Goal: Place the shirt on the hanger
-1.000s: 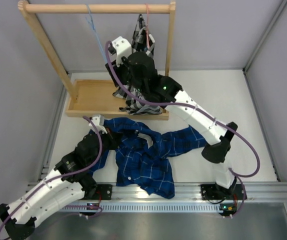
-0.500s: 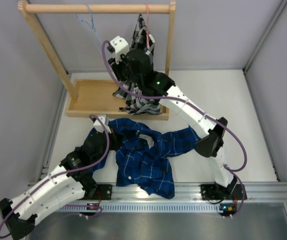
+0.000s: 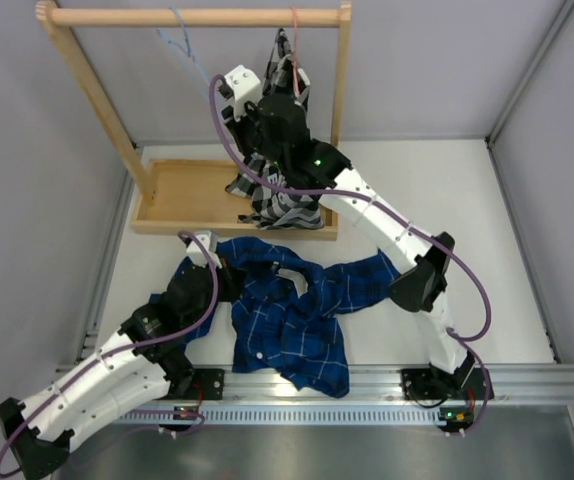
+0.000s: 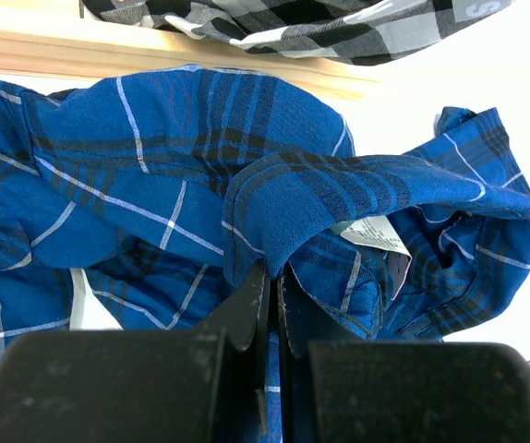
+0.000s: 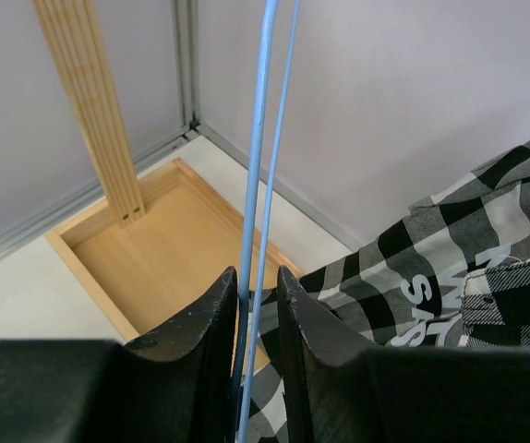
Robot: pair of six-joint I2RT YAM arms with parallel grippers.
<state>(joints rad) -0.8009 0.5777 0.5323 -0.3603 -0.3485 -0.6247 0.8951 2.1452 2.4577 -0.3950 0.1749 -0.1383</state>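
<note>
The dark blue plaid shirt point(image 3: 297, 315) lies crumpled on the white table in front of the rack. My left gripper point(image 4: 272, 272) is shut on a fold of the shirt point(image 4: 154, 157) near its collar; from above the left gripper point(image 3: 217, 268) sits at the shirt's left edge. The light-blue wire hanger point(image 3: 179, 48) hangs from the rod. My right gripper point(image 3: 229, 95) is raised beside it. In the right wrist view two hanger wires point(image 5: 258, 138) run between the fingers of the right gripper point(image 5: 257, 274). One wire touches the left finger; a small gap shows at the right finger.
A wooden rack with a top rod point(image 3: 192, 16) stands on a wooden tray base point(image 3: 182, 195) at the back left. A black-and-white checked shirt point(image 3: 277, 190) hangs from a pink-red hanger point(image 3: 294, 40) and drapes over the tray's right end. Grey walls enclose the table.
My right arm moved sideways toward the hanger and its jaws narrowed around the hanger wires. The hanger swung slightly left. The left gripper and the shirt stayed put.
</note>
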